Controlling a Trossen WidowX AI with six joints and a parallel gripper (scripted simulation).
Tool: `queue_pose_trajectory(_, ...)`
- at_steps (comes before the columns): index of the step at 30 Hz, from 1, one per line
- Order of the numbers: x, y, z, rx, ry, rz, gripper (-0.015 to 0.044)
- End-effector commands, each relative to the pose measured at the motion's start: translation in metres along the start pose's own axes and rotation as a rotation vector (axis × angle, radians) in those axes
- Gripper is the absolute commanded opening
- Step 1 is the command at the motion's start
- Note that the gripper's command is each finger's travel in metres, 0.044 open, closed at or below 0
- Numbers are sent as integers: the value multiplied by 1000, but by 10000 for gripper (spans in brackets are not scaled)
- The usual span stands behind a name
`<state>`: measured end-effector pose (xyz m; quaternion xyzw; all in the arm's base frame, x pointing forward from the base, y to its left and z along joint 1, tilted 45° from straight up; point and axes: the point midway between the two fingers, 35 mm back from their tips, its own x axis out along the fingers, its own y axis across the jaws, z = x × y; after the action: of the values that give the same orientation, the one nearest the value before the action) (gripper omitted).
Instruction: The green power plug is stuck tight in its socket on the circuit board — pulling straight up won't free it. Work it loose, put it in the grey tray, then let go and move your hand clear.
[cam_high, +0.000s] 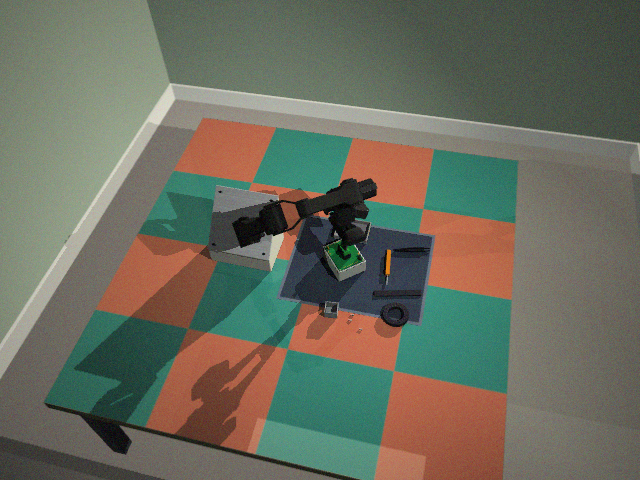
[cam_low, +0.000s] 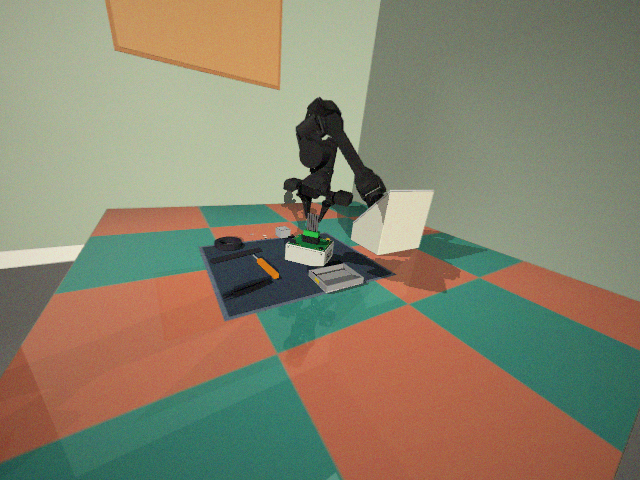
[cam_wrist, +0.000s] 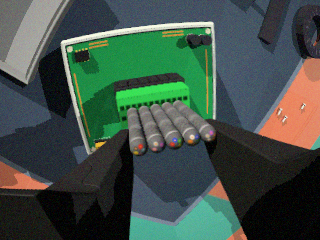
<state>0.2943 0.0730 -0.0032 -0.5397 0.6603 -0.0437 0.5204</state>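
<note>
Green plug (cam_low: 311, 234) (cam_wrist: 152, 94) sits below cables (cam_low: 312, 221) (cam_wrist: 166, 125) the fingers (cam_low: 307, 206) grip.

From my distant controls, the black arm (cam_high: 330, 202) (cam_low: 347, 149) shows chunky, angular joint housings joined by slimmer links, one framed by thin dark struts around an opening. Its matte black pincer (cam_low: 314, 219) (cam_wrist: 167, 132) carries rounded, blocky pieces on either side and two smooth, wedge-shaped black fingers that taper towards their tips.
</note>
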Motion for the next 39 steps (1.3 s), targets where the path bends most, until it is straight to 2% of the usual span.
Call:
queue_pose_trajectory(1,-13,7,2,-19,-30,-32,0)
queue_pose_trajectory(14,-15,-17,2,-22,-26,236,0)
queue_pose_trajectory(21,-17,-5,2,-21,-28,98,0)
queue_pose_trajectory(32,-27,-6,1,-21,-28,98,0)
queue_pose_trajectory(39,-1,-3,2,-21,-28,98,0)
